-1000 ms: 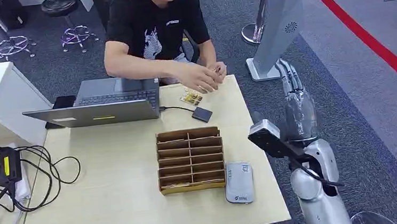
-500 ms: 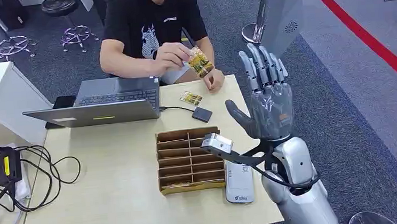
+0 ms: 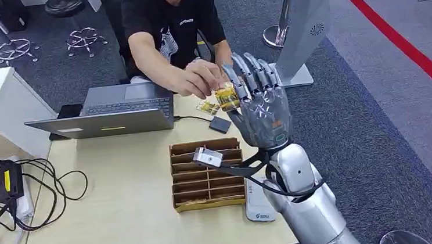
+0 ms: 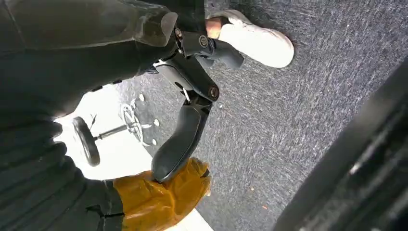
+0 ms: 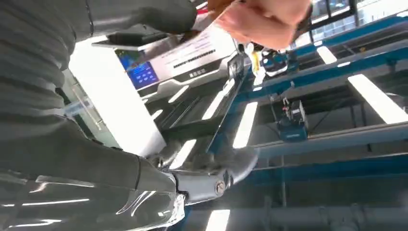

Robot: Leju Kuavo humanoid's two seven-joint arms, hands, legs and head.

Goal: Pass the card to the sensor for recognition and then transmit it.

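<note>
Card [image 3: 226, 96] above worktop's [image 3: 134, 221] far edge, pinched by person's hand [image 3: 199, 79], touching raised right hand [image 3: 259, 110]; fingers spread, not gripping. Left hand [image 4: 185, 139] hangs over floor, fingers loose, holding nothing.

A person's hand [image 3: 199, 79] crowds the raised right hand [image 3: 259, 110]; bare tabletop [image 3: 121, 211] lies open.

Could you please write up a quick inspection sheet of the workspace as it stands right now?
Surface: beige table, no spills seen.
Job's things: yellow card held out by a person's hand at the right hand's fingers; white sensor near the table's front edge.
Clutter: cardboard divider tray, laptop, small black box, more cards.
Hands: right hand raised, fingers spread; left hand hanging over the floor, holding nothing.
Cables: black tangle at the table's left.
Surroundings: stools, kiosk stand.
</note>
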